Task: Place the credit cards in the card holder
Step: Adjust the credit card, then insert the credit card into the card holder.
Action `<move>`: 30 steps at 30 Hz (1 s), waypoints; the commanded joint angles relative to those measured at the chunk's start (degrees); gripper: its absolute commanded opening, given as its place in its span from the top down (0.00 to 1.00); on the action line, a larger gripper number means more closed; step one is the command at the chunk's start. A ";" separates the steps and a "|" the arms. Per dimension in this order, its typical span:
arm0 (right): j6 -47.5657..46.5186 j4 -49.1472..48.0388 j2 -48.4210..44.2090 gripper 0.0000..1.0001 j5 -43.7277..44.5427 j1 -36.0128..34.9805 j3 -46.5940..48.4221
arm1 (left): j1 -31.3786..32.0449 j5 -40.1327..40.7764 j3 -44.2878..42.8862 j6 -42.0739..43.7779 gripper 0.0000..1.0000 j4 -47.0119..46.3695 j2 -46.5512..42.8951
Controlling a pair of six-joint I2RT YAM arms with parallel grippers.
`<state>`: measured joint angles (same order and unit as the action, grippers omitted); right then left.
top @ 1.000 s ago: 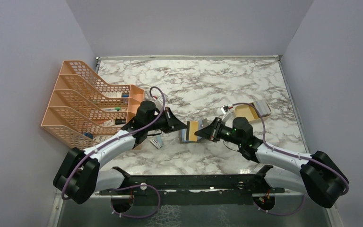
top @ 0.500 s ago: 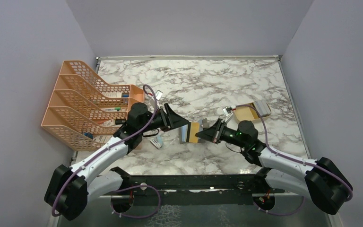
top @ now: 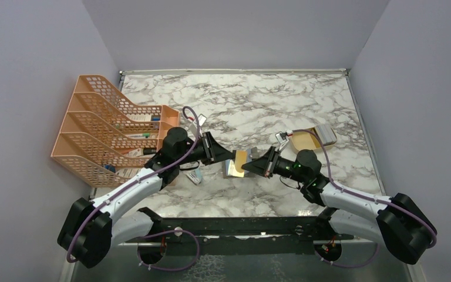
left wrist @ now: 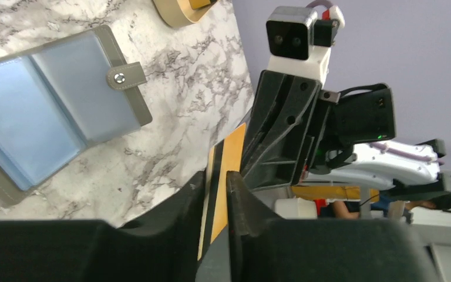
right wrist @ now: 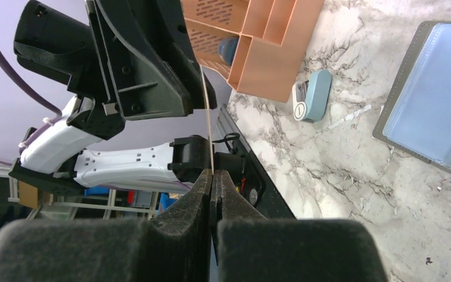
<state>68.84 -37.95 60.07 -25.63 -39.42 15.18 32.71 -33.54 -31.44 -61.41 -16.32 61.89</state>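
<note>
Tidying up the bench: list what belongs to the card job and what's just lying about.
Job: tan-gold plastic credit card, pinched by the right gripper, between fingers of the left gripper; open grey folding card holder, light blue inside.
Lying about: orange mesh file rack; shallow tan tray; small pale-blue plastic gadget.

Grey-veined white marble tabletop (top: 252, 97) under and beyond the left gripper (top: 231, 155), plain lavender walls (top: 235, 29) beyond it and to both sides, orange mesh file rack (top: 103, 132) to its left, black rail (top: 235, 226) nearer than it, even soft light
</note>
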 commanded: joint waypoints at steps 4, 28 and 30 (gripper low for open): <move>-0.97 -0.33 1.14 0.98 -1.79 -0.29 0.46 | 0.43 -1.78 0.48 -0.70 1.00 -3.45 -0.28; -34.32 55.23 16.94 0.61 23.31 -0.31 32.11 | -0.62 8.79 -6.04 9.23 1.00 2.12 18.73; -35.15 56.18 19.46 0.63 24.54 -0.31 33.40 | -0.63 7.86 -7.18 9.01 1.00 1.08 21.43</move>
<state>39.33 10.20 75.16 -6.20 -39.42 45.36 32.14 -23.70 -35.16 -51.79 -9.58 79.44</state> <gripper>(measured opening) 0.382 0.009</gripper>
